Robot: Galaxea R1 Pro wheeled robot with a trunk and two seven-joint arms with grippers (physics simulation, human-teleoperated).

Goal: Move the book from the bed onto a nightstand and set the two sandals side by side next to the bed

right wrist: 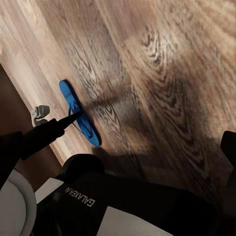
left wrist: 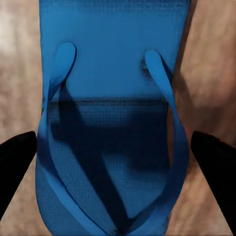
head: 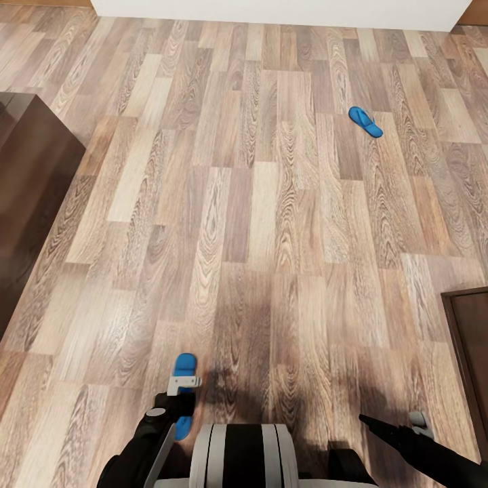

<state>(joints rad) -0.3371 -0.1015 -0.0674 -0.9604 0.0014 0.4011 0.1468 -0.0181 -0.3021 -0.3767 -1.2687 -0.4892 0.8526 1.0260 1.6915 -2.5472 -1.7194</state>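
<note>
The head view looked down on a brown wood-plank floor. One blue sandal lay alone on the planks at the far right, well apart from everything else, its strap side up. The other sandal lay near the robot on the left, just in front of its base, with the left tool directly above it and covering its middle.

In the left wrist view, that near sandal lay flat on the floor, strap side up, its thin blue straps running down both sides and meeting at the toe post. The left tool was spread wide: one dark finger stood outside one edge of the sandal and the other finger outside the opposite edge, neither clearly touching it.

The right arm reached in at the near right of the head view. The right tool showed as a dark, pointed shape at its end, and I could not tell whether its fingers were spread or pressed together.

A dark brown cabinet stood at the left edge, and the corner of another piece of dark wooden furniture showed at the right edge. A white wall ran along the far side of the floor.
</note>
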